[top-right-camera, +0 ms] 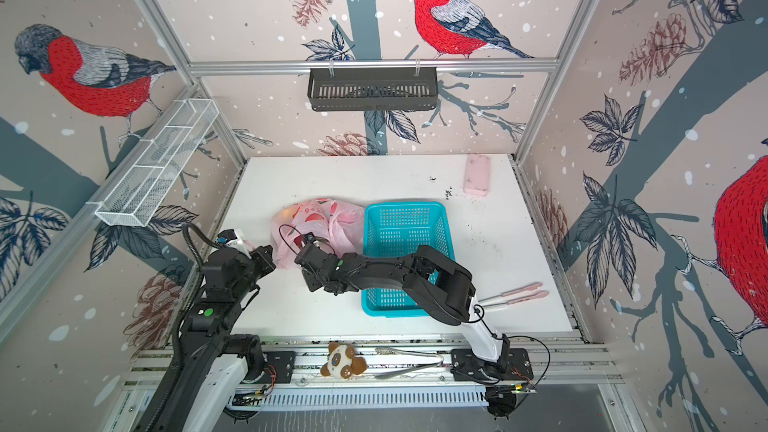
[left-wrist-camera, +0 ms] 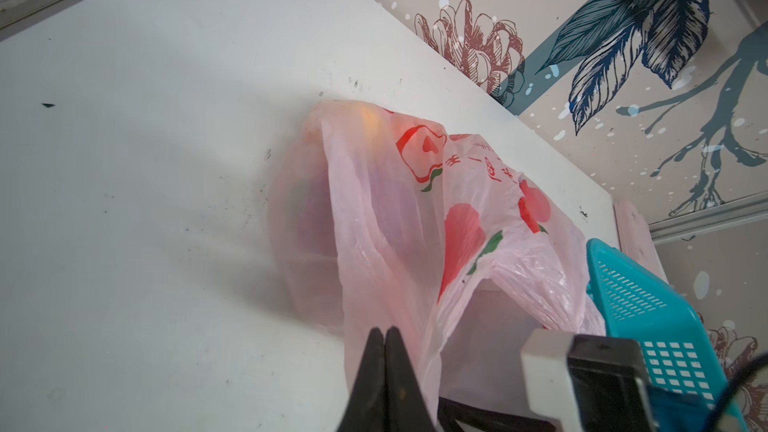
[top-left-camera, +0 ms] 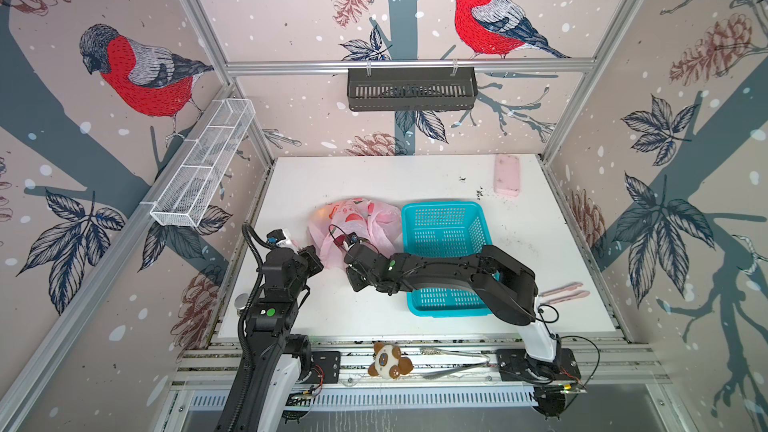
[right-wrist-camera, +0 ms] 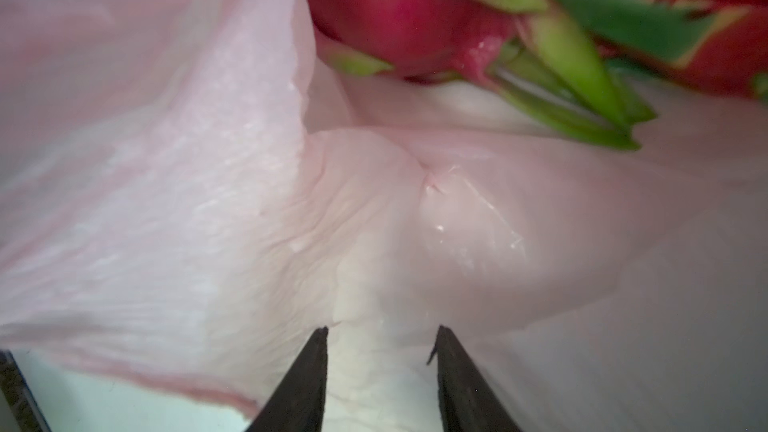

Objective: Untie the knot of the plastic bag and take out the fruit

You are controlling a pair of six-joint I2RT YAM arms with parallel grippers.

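Nearest, on the metal rail in front of the desk (top-left-camera: 374, 178), a brown-and-white plush toy (top-left-camera: 388, 361) lies beside a pair of metal tongs (top-left-camera: 457, 361). On the desk's near right, pink-tipped tongs (top-left-camera: 565, 290) lie well apart from everything else.

The left hand (left-wrist-camera: 385, 334) sits at the near left corner of the plastic bag (top-left-camera: 357, 218), its jaws pressed together with no gap. The pink film runs taut down to the tips and touches them, but whether a fold is nipped between them cannot be told.

The right arm reaches leftward across the near part of a turquoise basket (top-left-camera: 444, 234). The right hand (right-wrist-camera: 380, 338) is inside the bag's gaping mouth, jaws narrowly apart with nothing gripped, only film beyond them. Just past its tips lies a dragon fruit (right-wrist-camera: 399, 6), magenta with green-tipped scales, and a second dragon fruit (right-wrist-camera: 706, 14) lies just beside it.

The bag rests left of the desk's middle, its right side against the basket. An orange shape (top-left-camera: 322, 214) glows through the film at its far left.

On the far right of the desk lies a pink rectangular block (top-left-camera: 507, 174). A white wire rack (top-left-camera: 203, 168) hangs on the left wall and a black slotted shelf (top-left-camera: 411, 89) on the far wall.
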